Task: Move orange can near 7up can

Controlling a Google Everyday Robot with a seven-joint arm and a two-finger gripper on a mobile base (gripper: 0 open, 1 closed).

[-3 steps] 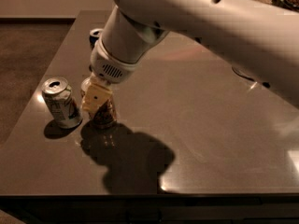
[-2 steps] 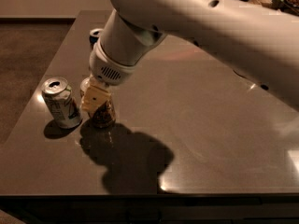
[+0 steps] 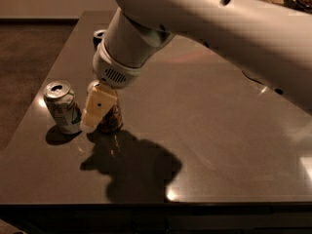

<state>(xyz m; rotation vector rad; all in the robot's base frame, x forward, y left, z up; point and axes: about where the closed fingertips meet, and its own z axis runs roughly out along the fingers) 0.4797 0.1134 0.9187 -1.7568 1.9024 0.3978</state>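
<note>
The orange can (image 3: 112, 121) stands on the dark table (image 3: 204, 130), close to the right of the 7up can (image 3: 62, 106), with a small gap between them. The 7up can is silver-white with green markings and stands upright near the table's left edge. My gripper (image 3: 103, 120) comes down from the big white arm and is open at the orange can. One cream finger (image 3: 97, 107) covers the can's left front, so only the can's lower right part shows.
A dark can (image 3: 99, 35) stands at the back of the table, mostly hidden behind the arm. The white arm (image 3: 204, 23) spans the upper right of the view. The table's left edge runs close to the 7up can.
</note>
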